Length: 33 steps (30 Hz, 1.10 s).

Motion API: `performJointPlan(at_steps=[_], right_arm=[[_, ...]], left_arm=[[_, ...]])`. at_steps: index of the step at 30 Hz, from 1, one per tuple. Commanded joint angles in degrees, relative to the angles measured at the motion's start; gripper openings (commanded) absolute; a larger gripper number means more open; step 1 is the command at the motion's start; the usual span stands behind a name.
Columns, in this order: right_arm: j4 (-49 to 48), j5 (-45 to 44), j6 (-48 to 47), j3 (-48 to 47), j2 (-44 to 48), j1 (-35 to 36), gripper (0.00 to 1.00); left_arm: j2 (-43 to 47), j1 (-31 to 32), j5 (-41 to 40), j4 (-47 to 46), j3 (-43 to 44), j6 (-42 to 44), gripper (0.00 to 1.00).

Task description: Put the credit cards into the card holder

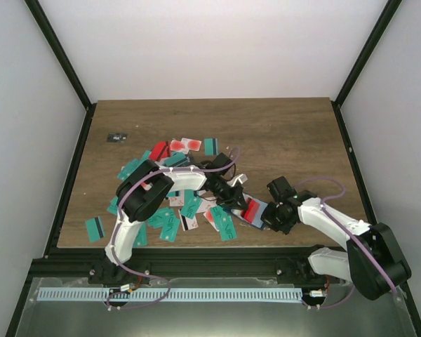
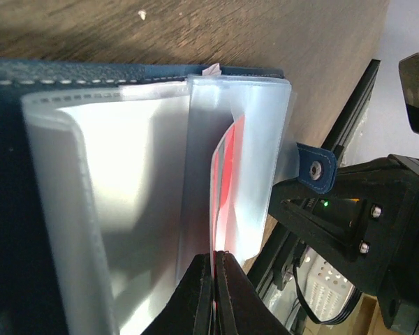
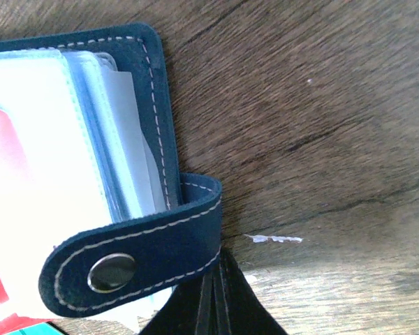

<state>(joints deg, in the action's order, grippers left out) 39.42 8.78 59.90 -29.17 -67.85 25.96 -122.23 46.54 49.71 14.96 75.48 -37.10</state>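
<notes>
The navy card holder point(image 1: 255, 210) lies open near the table's front, between my two grippers. In the left wrist view its clear sleeves point(image 2: 126, 181) fan out from the navy cover point(image 2: 91, 70). My left gripper point(image 2: 215, 262) is shut on the edge of a red and white credit card point(image 2: 227, 174), which stands partly inside one sleeve. My right gripper point(image 3: 214, 279) is shut at the lower edge of the holder's clasp strap point(image 3: 146, 248), pinching it beside the metal snap point(image 3: 112, 272). Several more credit cards point(image 1: 170, 223), teal and red, lie scattered under the left arm.
A small black-grey object point(image 1: 116, 137) sits at the back left. Red cards point(image 1: 177, 146) and a teal one point(image 1: 95, 229) mark the outer edges of the scatter. The black frame rail point(image 1: 196, 253) runs along the table's front edge, close in front of the holder.
</notes>
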Motion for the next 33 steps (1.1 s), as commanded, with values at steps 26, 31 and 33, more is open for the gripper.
performJointPlan(at_steps=[26, 31, 33], right_arm=[[-3.96, -1.14, -2.20, 1.03, -4.23, -0.52, 0.01], [-3.86, -1.22, -2.53, 0.96, -4.38, -0.56, 0.01], [-3.76, -1.22, -2.65, 0.83, -4.32, -0.55, 0.01]], left_arm=[[-7.79, 2.25, 0.88, -0.02, 5.02, -4.67, 0.04], [-8.34, 2.47, 0.88, -0.20, 5.02, -4.66, 0.04], [-8.50, 2.47, 0.66, 0.24, 5.23, -4.20, 0.04]])
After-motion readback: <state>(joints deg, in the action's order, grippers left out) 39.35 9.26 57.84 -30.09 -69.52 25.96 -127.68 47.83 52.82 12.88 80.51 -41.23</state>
